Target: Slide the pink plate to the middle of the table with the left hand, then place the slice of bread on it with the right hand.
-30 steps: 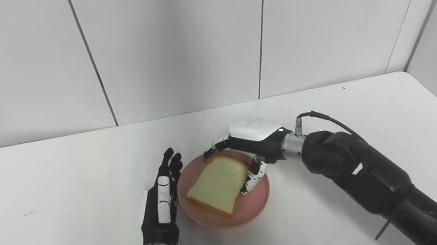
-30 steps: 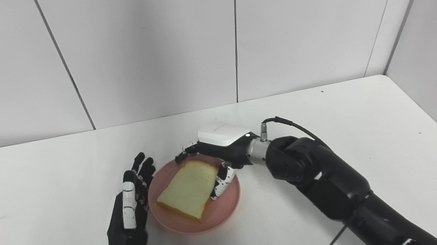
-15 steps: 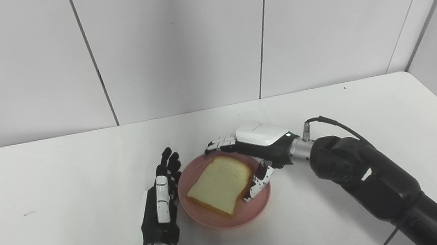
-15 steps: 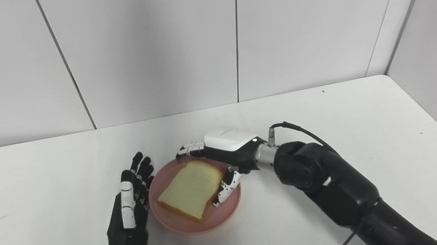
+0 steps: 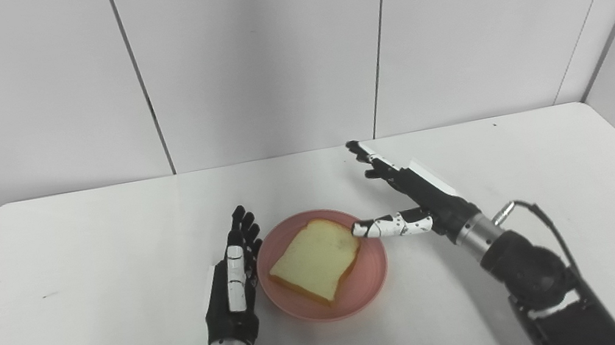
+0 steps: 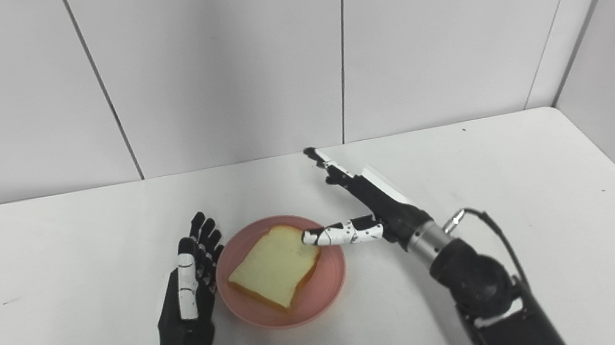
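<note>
Now the empty, splayed right hand (image 5: pixel 416 198), its thumb at the pink plate's (image 5: pixel 363 290) three o'clock rim beside the bread (image 5: pixel 315 257), could nudge either; the open left hand (image 5: pixel 233 289) guards nine o'clock.

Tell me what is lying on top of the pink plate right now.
One slice of bread lies flat on the pink plate, nothing else. The plate's centre is covered by the bread. The right hand is open beside it, its thumb reaching toward the bread; the left hand is open alongside.
</note>
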{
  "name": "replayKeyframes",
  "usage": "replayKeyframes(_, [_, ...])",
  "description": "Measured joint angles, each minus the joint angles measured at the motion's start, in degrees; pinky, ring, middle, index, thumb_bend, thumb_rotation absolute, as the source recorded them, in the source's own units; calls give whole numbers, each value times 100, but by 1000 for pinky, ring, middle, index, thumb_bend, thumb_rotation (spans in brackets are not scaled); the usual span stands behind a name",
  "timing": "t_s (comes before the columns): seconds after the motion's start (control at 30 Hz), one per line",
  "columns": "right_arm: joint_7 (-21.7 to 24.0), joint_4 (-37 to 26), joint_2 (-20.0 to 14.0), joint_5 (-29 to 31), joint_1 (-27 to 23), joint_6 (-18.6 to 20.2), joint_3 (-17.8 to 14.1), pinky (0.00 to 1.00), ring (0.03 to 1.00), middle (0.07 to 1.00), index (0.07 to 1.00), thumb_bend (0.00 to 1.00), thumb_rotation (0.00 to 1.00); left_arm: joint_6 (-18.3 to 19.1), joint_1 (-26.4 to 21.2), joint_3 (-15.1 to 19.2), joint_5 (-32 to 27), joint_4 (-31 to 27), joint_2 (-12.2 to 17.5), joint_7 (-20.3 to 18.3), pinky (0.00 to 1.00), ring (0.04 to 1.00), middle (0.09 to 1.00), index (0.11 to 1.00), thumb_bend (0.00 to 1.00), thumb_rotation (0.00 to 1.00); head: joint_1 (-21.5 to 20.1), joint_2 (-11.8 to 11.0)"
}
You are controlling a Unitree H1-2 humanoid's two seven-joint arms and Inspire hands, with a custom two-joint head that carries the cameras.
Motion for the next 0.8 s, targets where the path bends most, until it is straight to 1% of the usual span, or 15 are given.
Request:
replayKeyframes(0.07, [-169,-69,106,48,61,0,-58,972,985,1000,1000,673,805,1,13,-16,74,-17,0,30,1000,1000,1000,993,686,1000,0,0])
replayKeyframes(0.2, [-521,-88,374,373,202,0,-309,998,999,1000,1000,650,833,1,38,-7,76,-47,2,35,1000,1000,1000,995,700,1000,-26,0])
replayKeyframes(0.27, [-587,-73,524,653,338,-1,-370,1000,1000,1000,1000,620,824,3,56,-4,77,-72,11,35,1000,1000,1000,988,691,999,-35,0])
replayKeyframes(0.37, [-635,34,772,1004,525,-2,-417,1000,1000,1000,1000,633,834,25,82,-5,76,-111,31,32,1000,1000,1000,990,687,1000,-70,-9])
replayKeyframes(0.43, [-744,110,871,1056,590,-9,-426,1000,1000,1000,1000,640,871,42,113,-9,69,-154,48,3,1000,1000,1000,993,694,998,-88,-9])
replayKeyframes(0.5, [-838,124,929,1066,632,-42,-435,1000,1000,1000,1000,647,884,42,154,-9,67,-199,79,-56,1000,1000,1000,994,698,989,-105,-17])
replayKeyframes(0.57, [-986,123,1000,1065,651,-137,-454,1000,1000,1000,1000,648,891,41,172,-5,66,-221,113,-91,1000,1000,1000,993,699,982,-123,-9])
replayKeyframes(0.67, [-1174,119,1096,1074,710,-153,-480,1000,1000,1000,1000,664,904,45,196,8,65,-257,130,-111,1000,1000,1000,987,701,972,-123,-17])
replayKeyframes(0.77, [-1268,104,1197,1130,866,-149,-478,1000,1000,1000,1000,694,911,48,215,34,65,-281,135,-111,1000,1000,997,978,701,958,-141,9])
replayKeyframes(0.8, [-1276,99,1227,1146,918,-147,-478,1000,1000,1000,1000,693,906,48,217,54,64,-285,135,-111,1000,1000,999,982,710,967,-141,9])
